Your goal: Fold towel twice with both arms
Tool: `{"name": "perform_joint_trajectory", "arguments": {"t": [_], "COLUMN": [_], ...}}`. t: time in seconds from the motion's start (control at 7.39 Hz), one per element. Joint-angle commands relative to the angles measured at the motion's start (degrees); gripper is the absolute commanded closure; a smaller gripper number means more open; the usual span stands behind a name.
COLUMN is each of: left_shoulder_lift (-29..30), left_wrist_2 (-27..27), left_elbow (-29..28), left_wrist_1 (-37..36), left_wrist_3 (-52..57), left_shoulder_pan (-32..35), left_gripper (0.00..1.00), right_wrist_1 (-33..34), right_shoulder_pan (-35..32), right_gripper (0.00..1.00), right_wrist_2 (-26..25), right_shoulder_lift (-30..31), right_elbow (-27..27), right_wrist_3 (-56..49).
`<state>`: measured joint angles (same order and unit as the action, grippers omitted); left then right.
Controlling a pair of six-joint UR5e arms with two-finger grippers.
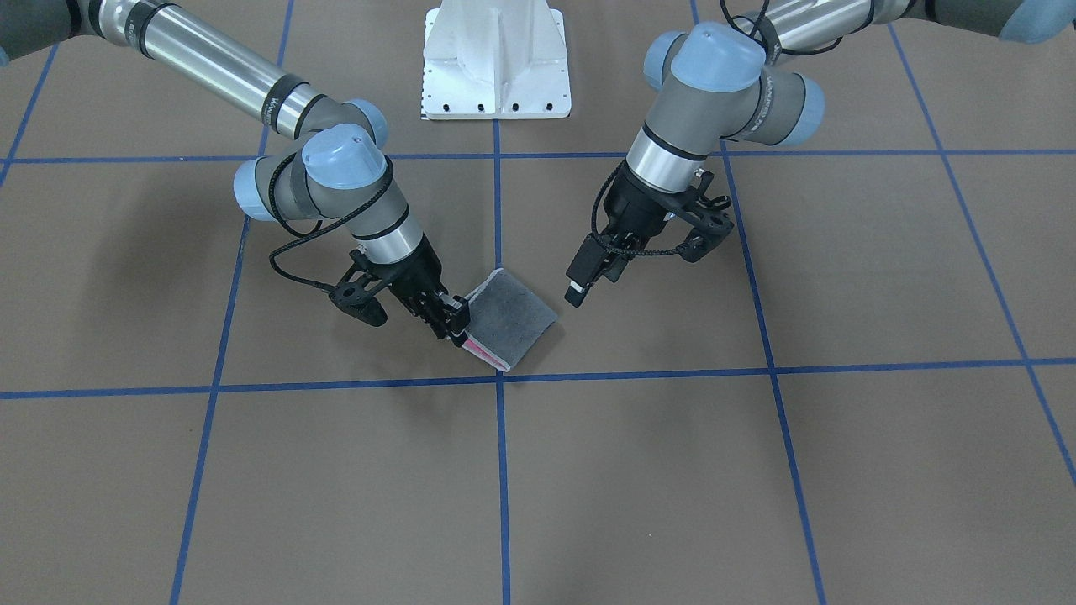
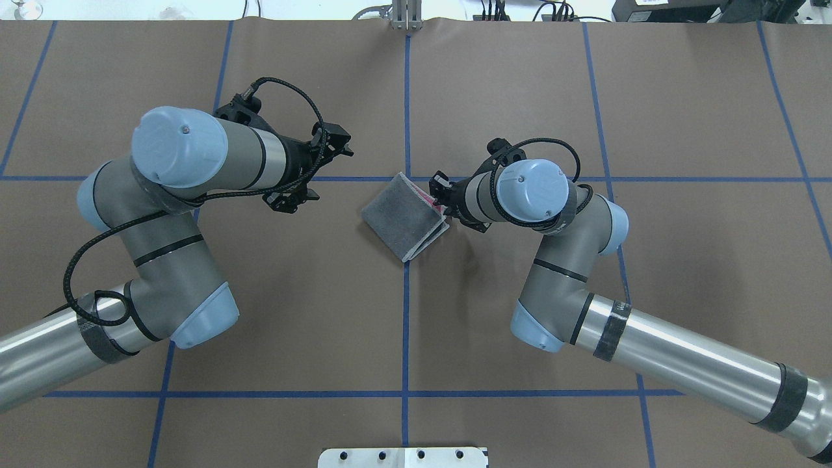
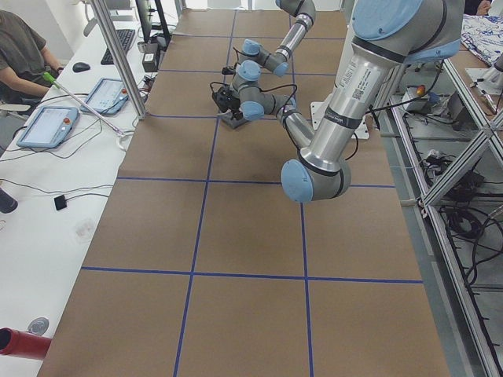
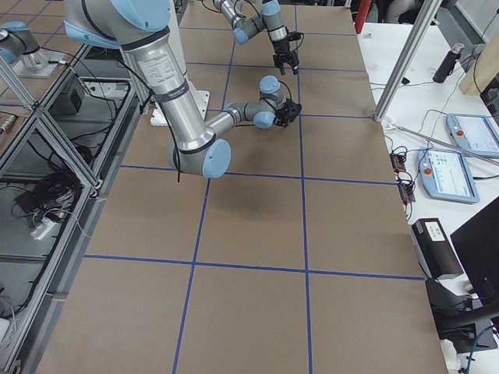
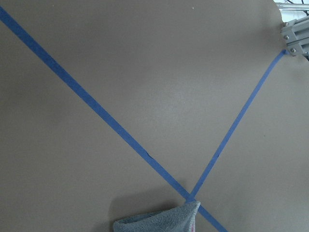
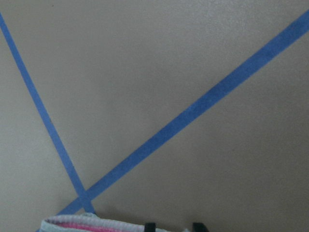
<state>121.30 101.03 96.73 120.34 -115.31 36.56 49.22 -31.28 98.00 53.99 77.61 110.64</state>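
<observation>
The small square terry towel (image 1: pixel 513 318) lies dark grey face up, with a sliver of pink and light grey stitched edging showing along one side. It forms a compact packet of several layers near the middle of the brown paper-covered table (image 1: pixel 841 470), well away from every edge. It sits tucked into the corner where two blue tape lines (image 1: pixel 501 437) cross. The stacked layers suggest both folds are already in, so the job looks close to finished.

The right arm's black two-finger gripper (image 1: pixel 455 326) is down at the packet's pink-showing side, touching it. Its wrist camera shows two fingertips (image 6: pixel 149 225) slightly apart, with the towel's edge running in between them. It therefore appears to be closing on that edge to grip it.

The left arm's black gripper (image 1: pixel 592 284) hangs above the table, apart from the towel's opposite side. Its jaws look spread and empty, likely held clear so the packet is not disturbed.
</observation>
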Motion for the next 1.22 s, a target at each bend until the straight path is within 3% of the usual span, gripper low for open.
{"name": "perform_joint_trajectory", "arguments": {"t": [0.0,0.41,0.68,1.08], "left_shoulder_lift": [-0.01,-0.01,-0.01,-0.01], "left_wrist_2": [-0.05,-0.05,-0.05,-0.05], "left_elbow": [0.04,0.04,0.04,0.04], "left_wrist_1": [0.07,-0.02,-0.02,-0.02], "left_wrist_3": [0.00,0.00,-0.09,-0.09], "left_shoulder_pan": [0.00,0.00,0.00,-0.09], "left_gripper": [0.01,0.01,0.01,0.01], "right_wrist_1": [0.00,-0.09,0.00,0.44], "right_shoulder_pan": [-0.01,-0.01,-0.01,-0.01], "right_gripper": [0.80,0.87,1.00,1.00], "right_wrist_2": [0.00,0.00,0.09,0.09], "right_shoulder_lift": [0.06,0.06,0.15,0.50], "right_elbow": [0.00,0.52,0.79,2.90], "right_wrist_3": [0.10,0.10,0.89,0.81]}}
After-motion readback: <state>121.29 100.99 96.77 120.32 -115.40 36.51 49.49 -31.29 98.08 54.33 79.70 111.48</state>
